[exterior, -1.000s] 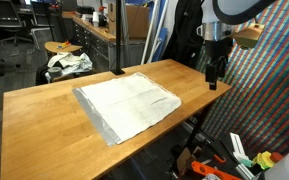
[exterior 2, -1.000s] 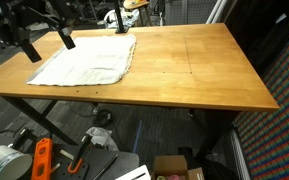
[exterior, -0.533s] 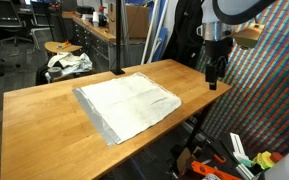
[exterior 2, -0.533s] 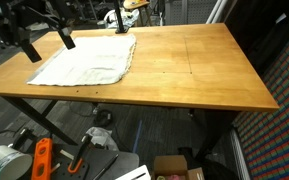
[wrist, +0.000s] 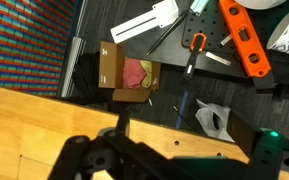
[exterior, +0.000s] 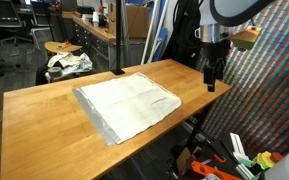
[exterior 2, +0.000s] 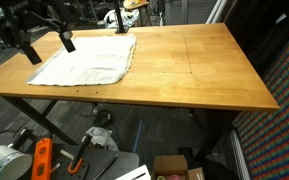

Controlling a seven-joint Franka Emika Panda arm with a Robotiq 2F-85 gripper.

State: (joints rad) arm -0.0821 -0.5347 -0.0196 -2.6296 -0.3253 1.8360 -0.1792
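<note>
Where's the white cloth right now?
The white cloth lies spread flat on the wooden table, seen in both exterior views. It sits close to the table edge by which the open gripper hangs, apart from it.

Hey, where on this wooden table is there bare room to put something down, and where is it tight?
The biggest free patch is the bare table from the cloth to the far end. A narrow strip of wood runs between the cloth and the table's long edge. It is tightest at the cloth's end, where the open gripper hangs.
</note>
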